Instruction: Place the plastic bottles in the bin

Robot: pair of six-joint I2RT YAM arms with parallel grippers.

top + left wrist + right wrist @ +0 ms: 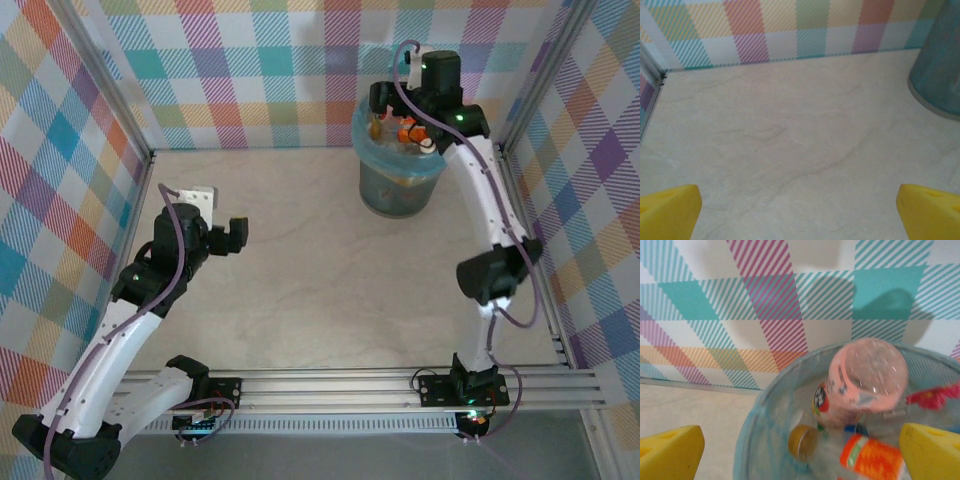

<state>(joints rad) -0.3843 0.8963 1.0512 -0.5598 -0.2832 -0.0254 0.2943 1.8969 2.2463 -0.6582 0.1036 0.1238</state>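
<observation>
The bin stands at the back right of the table, lined with a light blue bag. My right gripper hangs over its mouth. In the right wrist view the right gripper is open, and neither yellow fingertip touches anything. Below it a pink-tinted bottle lies in the bin with its base towards the camera, slightly blurred. Beside that bottle are an orange-labelled bottle and a gold cap. My left gripper is open over bare table at the left, with nothing between its fingers.
The left wrist view has the bin's wall at the far right and the checked back wall ahead. Aluminium frame rails run along the near edge. Checked walls close in the left, back and right sides.
</observation>
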